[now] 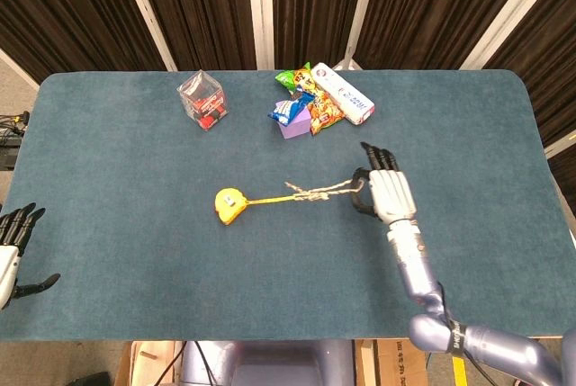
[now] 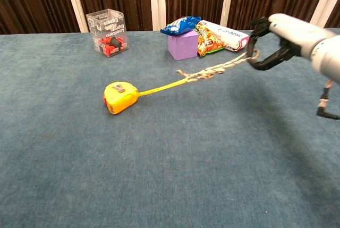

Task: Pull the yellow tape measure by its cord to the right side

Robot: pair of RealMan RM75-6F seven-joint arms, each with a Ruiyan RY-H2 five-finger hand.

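The yellow tape measure (image 1: 229, 204) (image 2: 120, 96) lies on the blue table, left of centre. Its yellow strap runs into a knotted rope cord (image 1: 319, 192) (image 2: 212, 70) that rises taut toward the right. My right hand (image 1: 384, 193) (image 2: 276, 39) grips the cord's end, raised above the table right of centre. My left hand (image 1: 13, 246) sits at the table's left front edge with fingers spread, holding nothing; the chest view does not show it.
A clear plastic box (image 1: 202, 99) (image 2: 108, 31) with red and black contents stands at the back left. A purple block (image 1: 293, 121) (image 2: 183, 44) and several snack packets (image 1: 335, 103) (image 2: 215, 35) are grouped at the back centre. The table's right edge (image 1: 551, 179) is beyond my right hand.
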